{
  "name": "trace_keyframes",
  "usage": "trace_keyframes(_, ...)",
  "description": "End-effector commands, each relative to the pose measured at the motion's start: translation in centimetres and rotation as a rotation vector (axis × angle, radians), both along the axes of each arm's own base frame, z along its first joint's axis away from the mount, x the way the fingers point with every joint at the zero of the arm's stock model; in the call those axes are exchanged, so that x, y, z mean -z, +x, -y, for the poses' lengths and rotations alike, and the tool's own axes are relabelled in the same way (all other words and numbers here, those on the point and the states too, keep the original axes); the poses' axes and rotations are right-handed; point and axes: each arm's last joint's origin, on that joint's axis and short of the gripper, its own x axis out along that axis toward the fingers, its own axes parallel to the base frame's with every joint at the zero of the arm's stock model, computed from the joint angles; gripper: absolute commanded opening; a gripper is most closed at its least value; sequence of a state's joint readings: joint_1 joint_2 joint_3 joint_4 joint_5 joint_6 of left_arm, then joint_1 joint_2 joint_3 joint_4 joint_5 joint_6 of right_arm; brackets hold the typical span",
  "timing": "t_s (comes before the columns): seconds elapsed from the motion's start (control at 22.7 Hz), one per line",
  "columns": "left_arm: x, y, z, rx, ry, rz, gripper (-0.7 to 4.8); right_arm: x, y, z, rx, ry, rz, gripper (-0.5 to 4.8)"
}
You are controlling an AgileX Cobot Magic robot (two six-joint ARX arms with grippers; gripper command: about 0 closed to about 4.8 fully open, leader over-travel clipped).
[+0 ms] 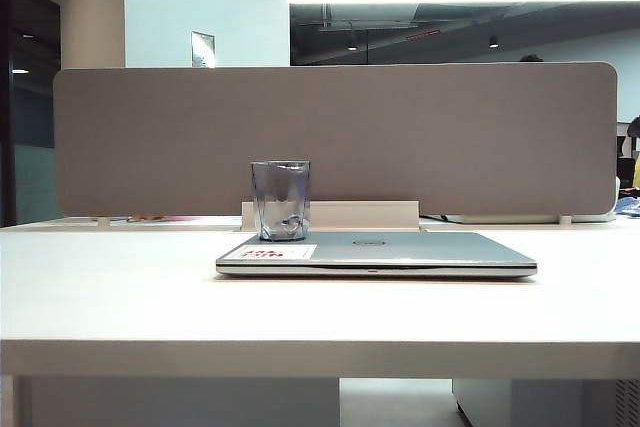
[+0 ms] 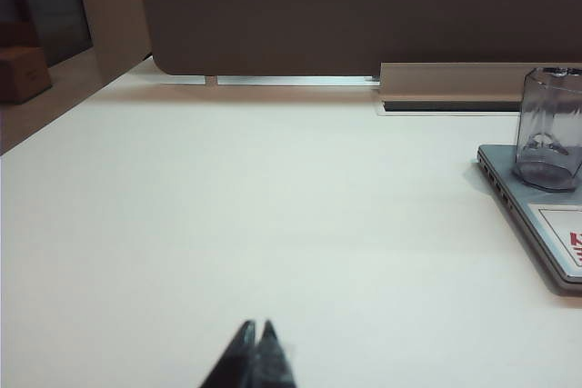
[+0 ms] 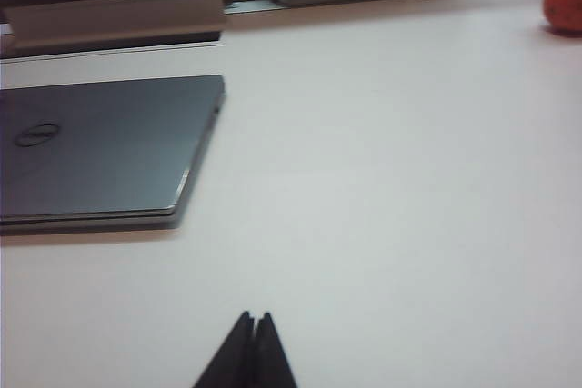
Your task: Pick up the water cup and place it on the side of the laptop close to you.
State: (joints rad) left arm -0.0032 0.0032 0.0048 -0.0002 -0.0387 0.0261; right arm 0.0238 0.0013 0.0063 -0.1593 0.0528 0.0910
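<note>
Hovering low over the white bench [image 1: 120, 297], the left claw [image 2: 255, 326] and right claw [image 3: 255, 317] are pinched together, empty. Well beyond them the water cup [image 1: 281, 200] stands upright on the closed laptop [image 1: 420, 252], before a grey divider panel [image 1: 400, 137].

One water cup [image 1: 280, 199], one laptop [image 1: 400, 253], one orange ball [image 3: 564, 2], and two hands: left hand [image 2: 255, 331], right hand [image 3: 254, 319].

The table [image 1: 150, 297] is seen low and level from its near edge in the exterior view, facing the divider [image 1: 400, 137]. From each wrist view it is seen close above, facing likewise; the laptop [image 1: 376, 253] is shared by all
</note>
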Motion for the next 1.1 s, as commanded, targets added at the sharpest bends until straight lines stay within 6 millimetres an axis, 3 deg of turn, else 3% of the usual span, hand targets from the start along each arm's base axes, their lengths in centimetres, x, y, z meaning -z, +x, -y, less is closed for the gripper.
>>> trace_keyframes(0.04, -0.2, 0.0, 0.0, 0.006, 0.000, 0.013, -0.06, -0.4, 0.1, -0.3, -0.103, 0.026, 0.058, -0.09)
trace_keyframes(0.26, -0.6, 0.0, 0.2, 0.072, 0.001, 0.057, -0.06, -2.3, 0.0, -0.4, -0.134, 0.027, 0.184, -0.09)
trace_keyframes(0.71, -0.9, -0.1, 0.3, 0.111, 0.002, 0.075, -0.06, -5.7, -0.7, -0.4, -0.137, 0.023, 0.267, -0.09)
trace_keyframes(1.1, -0.9, -0.1, 0.6, 0.194, -0.020, 0.074, -0.06, -8.7, 1.2, -0.6, -0.194, 0.027, 0.206, -0.09)
